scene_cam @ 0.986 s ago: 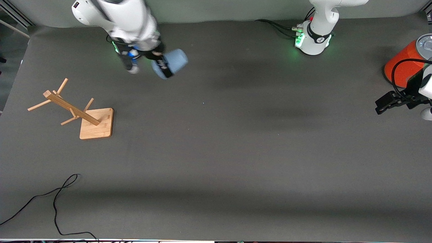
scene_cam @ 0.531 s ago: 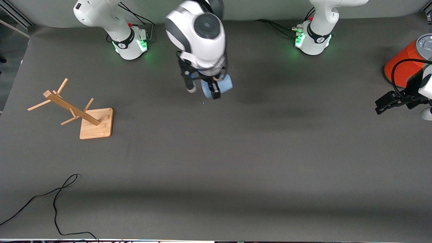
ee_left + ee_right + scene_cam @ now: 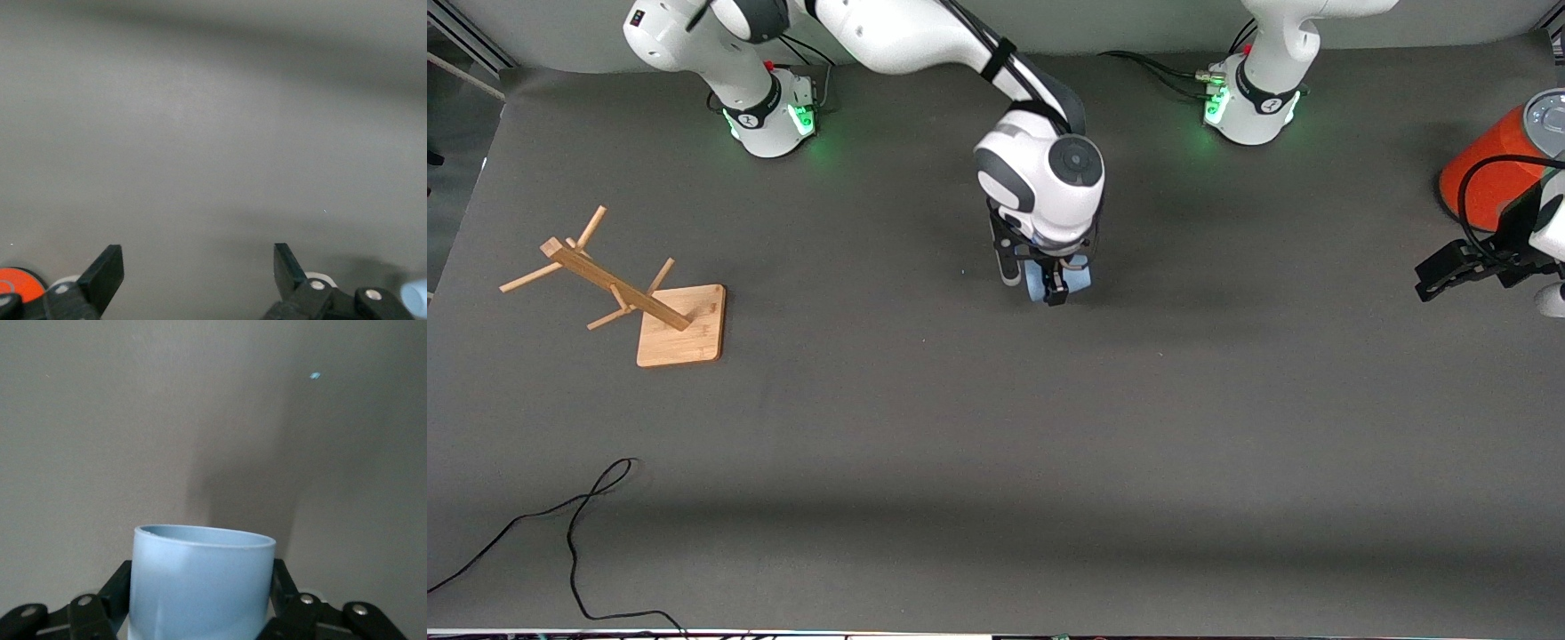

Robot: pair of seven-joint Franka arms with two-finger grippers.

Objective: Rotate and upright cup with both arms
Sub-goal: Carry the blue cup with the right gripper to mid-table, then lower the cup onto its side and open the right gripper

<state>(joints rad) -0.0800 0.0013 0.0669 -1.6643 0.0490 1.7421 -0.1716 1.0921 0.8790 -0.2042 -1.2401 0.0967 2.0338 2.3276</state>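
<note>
Small light-blue matte tapered cup [image 3: 1069, 283]: carried above mid-table, clenched in right hand [image 3: 1056, 286]. Left hand [image 3: 1449, 269]: released, empty, waiting beside orange cylinder [image 3: 1489, 169] at its arm's end. Progress: cup lifted, now being lowered; only upright placement apparently outstanding.

Lighting's pretty even and soft from overhead, no glare on the matte table [image 3: 996, 462]. Broad faint shadow bands cross it (darkest under the right arm). Green base glow spills nearby. Both wrist views look soft, slightly dim.
</note>
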